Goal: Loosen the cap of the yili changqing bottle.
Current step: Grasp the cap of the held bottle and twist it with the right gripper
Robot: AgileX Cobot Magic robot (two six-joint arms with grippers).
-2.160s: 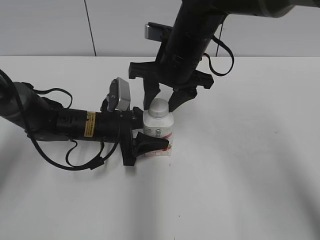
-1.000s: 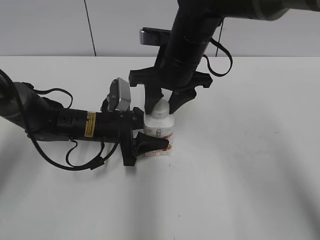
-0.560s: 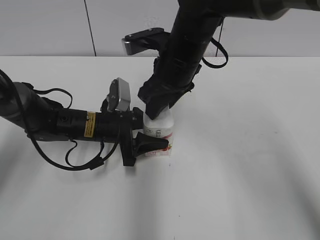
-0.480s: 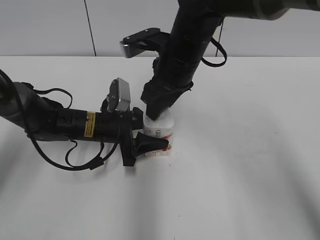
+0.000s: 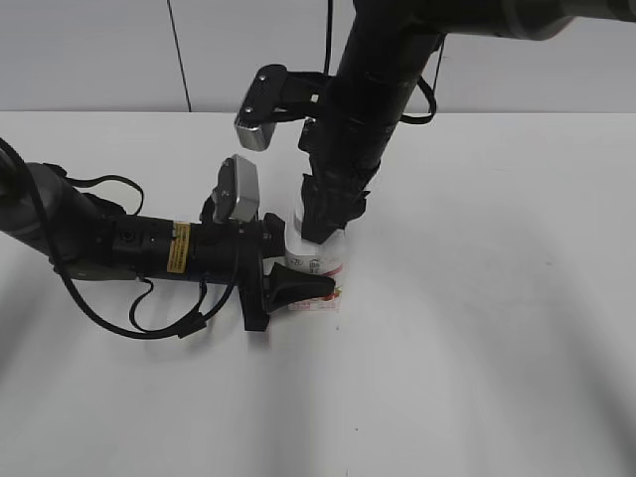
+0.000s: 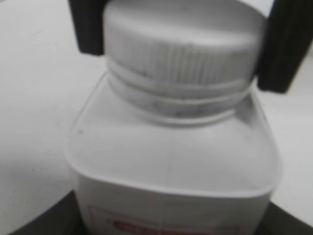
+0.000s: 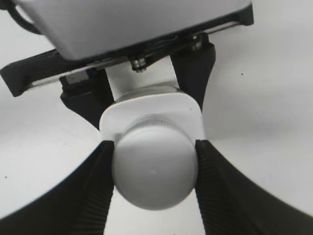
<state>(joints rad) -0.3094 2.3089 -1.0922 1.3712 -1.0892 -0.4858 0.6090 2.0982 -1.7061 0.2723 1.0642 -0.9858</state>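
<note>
In the exterior view, the yili changqing bottle stood upright just left of the frame's centre on the white table. The left gripper, reaching in from the left edge, was clenched around the bottle's body, as it had been throughout the preceding two seconds. The change lay above: the right gripper, which had hovered with its jaws spread either side of the cap, had come down onto it and then rotated, its wrist camera housing swinging from behind the arm round to the upper left. The cap itself was hidden behind that gripper here. That turn looked like the unscrewing stroke under way, though whether the cap had actually slipped its thread could not be told.

In the left wrist view, the cap filled the top of the frame, with a dark finger pressed against its ribbed side at the upper left and another at the upper right; the bottle's shoulders spread below.

In the right wrist view, the cap sat at centre, grasped between two ribbed black pads, with the bottle's squarish shoulder beneath it and the left gripper's fingers above.
</note>
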